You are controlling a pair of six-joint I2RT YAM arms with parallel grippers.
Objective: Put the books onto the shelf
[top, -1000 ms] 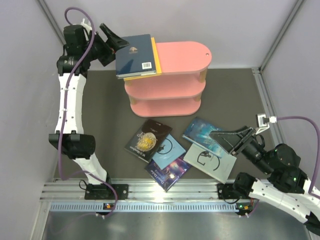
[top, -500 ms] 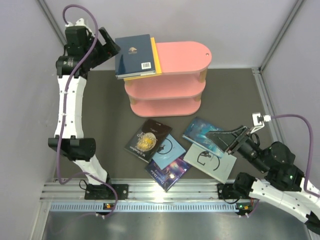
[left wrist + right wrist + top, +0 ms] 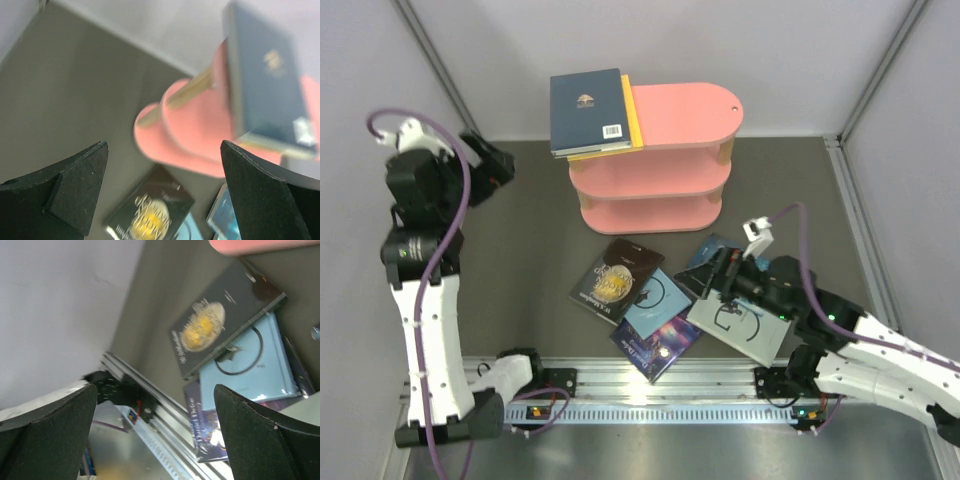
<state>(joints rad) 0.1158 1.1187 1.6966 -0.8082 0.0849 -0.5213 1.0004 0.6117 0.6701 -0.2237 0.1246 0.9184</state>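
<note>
Nearest me, just past the aluminium rail [image 3: 640, 380] at the front edge, five books lay loose and overlapping on the table [image 3: 530, 240]. The purple galaxy book [image 3: 655, 345] sat at 6 o'clock of the cluster. The light blue book [image 3: 658, 300] was in the middle, the black moon book [image 3: 616, 280] at 10 o'clock, the pale grey book [image 3: 740, 325] at 3 o'clock and the teal book [image 3: 715, 252] at 1 o'clock.

My right end effector [image 3: 718, 272] hung over the grey and teal ones, spread wide and carrying nothing.

Farther out stood the pink shelf [image 3: 685, 112]. On the 9 o'clock end of its top board the navy book [image 3: 585, 110] lay flat on the yellow book [image 3: 634, 115], both overhanging the rim. The lower boards showed no books from where I watched. I judged two shelved and five left.

My left end effector [image 3: 498, 165] sat at 9 o'clock of the shelf, well apart from it, wide and empty.

The table was dark, matte grey-brown. Plain pale lilac walls [image 3: 790, 50] closed in the left, right and far sides.
</note>
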